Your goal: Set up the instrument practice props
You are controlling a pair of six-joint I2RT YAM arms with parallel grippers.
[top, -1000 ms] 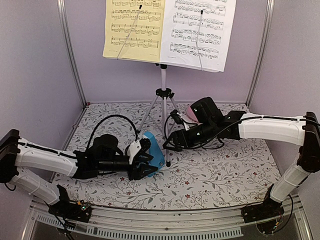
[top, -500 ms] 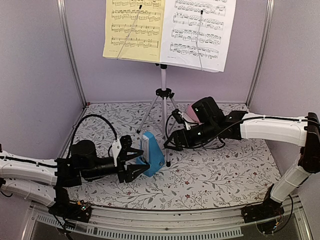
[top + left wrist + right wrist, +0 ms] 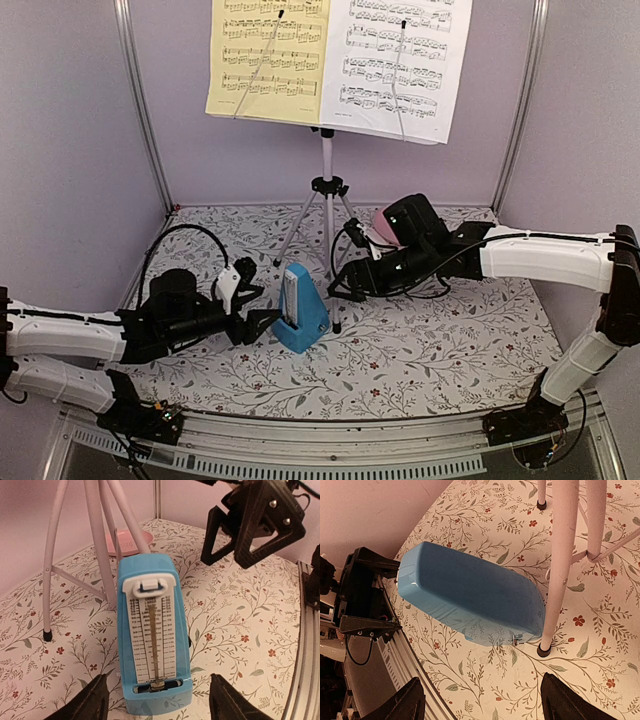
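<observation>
The blue metronome [image 3: 301,308] stands upright on the flower-patterned desk [image 3: 450,350], just beside the near foot of the music stand [image 3: 327,186]. It is judged a light, rigid, smooth plastic shell tapering upward, best taken low on its two flat flanks, clear of the exposed pendulum on its face. The left tool [image 3: 258,298] sits left of that foot and the right tool [image 3: 338,268] right of it, both with jaws apart and empty, while the stand's splayed legs and the pale walls behind it leave little approach room
</observation>
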